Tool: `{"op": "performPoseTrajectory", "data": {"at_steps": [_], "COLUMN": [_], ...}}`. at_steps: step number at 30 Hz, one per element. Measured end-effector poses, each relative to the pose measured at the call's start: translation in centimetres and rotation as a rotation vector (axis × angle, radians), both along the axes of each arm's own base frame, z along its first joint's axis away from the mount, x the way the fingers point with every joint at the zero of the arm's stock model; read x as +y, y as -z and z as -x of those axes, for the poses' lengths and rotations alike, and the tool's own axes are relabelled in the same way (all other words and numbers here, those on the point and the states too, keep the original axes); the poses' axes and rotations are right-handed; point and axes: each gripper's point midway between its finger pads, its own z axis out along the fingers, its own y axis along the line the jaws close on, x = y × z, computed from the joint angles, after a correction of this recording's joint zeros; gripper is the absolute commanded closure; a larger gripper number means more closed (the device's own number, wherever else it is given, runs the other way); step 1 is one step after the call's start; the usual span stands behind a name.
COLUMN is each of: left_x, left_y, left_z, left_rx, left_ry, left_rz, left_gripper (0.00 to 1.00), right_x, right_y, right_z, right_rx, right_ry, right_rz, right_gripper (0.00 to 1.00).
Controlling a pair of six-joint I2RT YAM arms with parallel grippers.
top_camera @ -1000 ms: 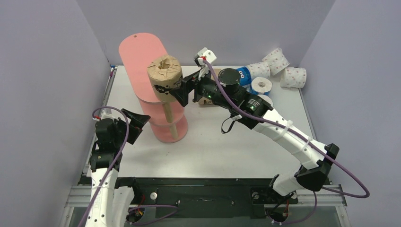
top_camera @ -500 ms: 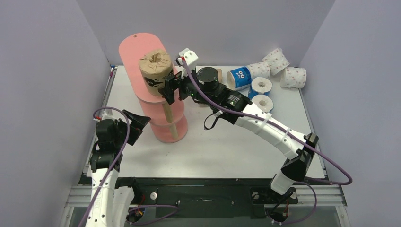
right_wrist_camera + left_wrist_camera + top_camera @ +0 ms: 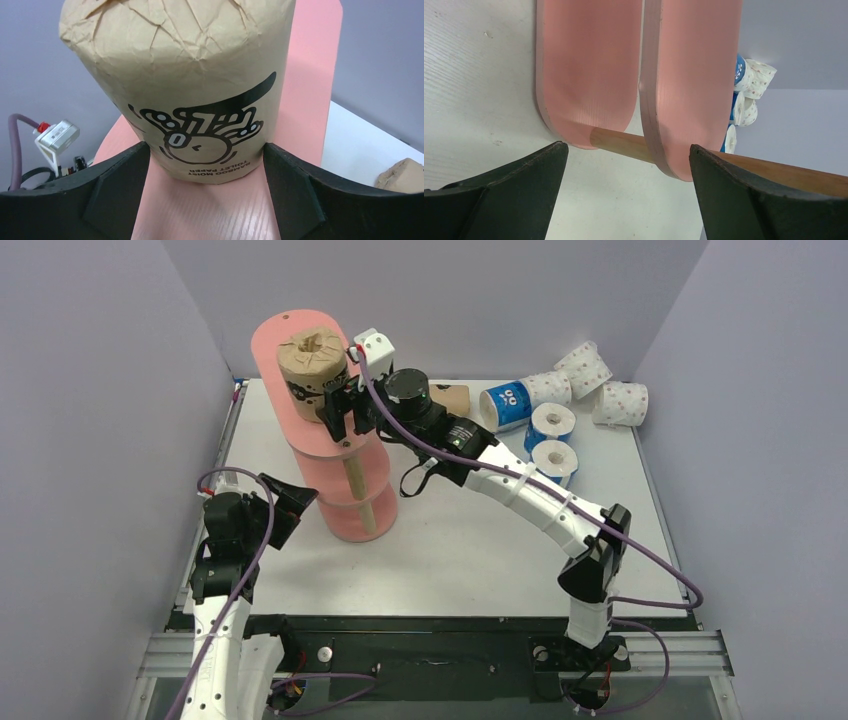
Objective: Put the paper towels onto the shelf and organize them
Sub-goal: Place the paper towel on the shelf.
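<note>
R gripper [image 3: 205, 150] is clamped on the brown roll [image 3: 180, 75], fingers flat vs its lower sides, jaws near full spread since the roll's fat. Roll's long axis is upright, crumpled end up, over mid top board of the shelf [image 3: 272, 340]; can't tell if the base touches yet. In top view the roll sits at 10 o'clock off the R wrist, so R arm's nearest. L gripper [image 3: 285, 502] is wide open, empty, at 7 o'clock of shelf, facing the lower tiers. Prob. next: carry roll farther toward back end of top board, still gripped. Board's flat, smooth, bare toward 12 & 5 o'clock. Blue rolls [image 3: 505, 403] & dotted rolls [image 3: 585, 365] lie on the table [image 3: 450, 540], 3 o'clock of shelf.
</note>
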Motion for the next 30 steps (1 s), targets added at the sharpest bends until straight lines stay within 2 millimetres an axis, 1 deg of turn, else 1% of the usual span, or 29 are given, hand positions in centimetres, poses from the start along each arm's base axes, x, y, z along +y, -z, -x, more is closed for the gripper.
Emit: {"op": "performPoseTrajectory", "data": {"at_steps": [8, 19, 23, 30], "left_x": [0.1, 0.2, 0.2, 0.2], "left_y": [0.2, 0.7, 0.7, 0.7], "left_z": [0.1, 0.4, 0.5, 0.6], "left_rx": [0.008, 0.03, 0.031, 0.03], "left_ry": [0.0, -0.002, -0.005, -0.006], "left_rz": [-0.009, -0.016, -0.018, -0.019], "left_gripper": [0.1, 0.09, 0.09, 0.09], "right_x": [1.9, 2.9, 3.3, 3.0], "right_y": [0.1, 0.1, 0.4, 1.0], "right_z": [-2.1, -4.3, -5.1, -6.7], "right_rx": [-0.003, -0.008, -0.007, 0.002], "right_ry": [0.005, 0.023, 0.032, 0.075], "right_rz": [-0.013, -0.032, -0.035, -0.047], "right_gripper": [0.22, 0.22, 0.22, 0.22]}}
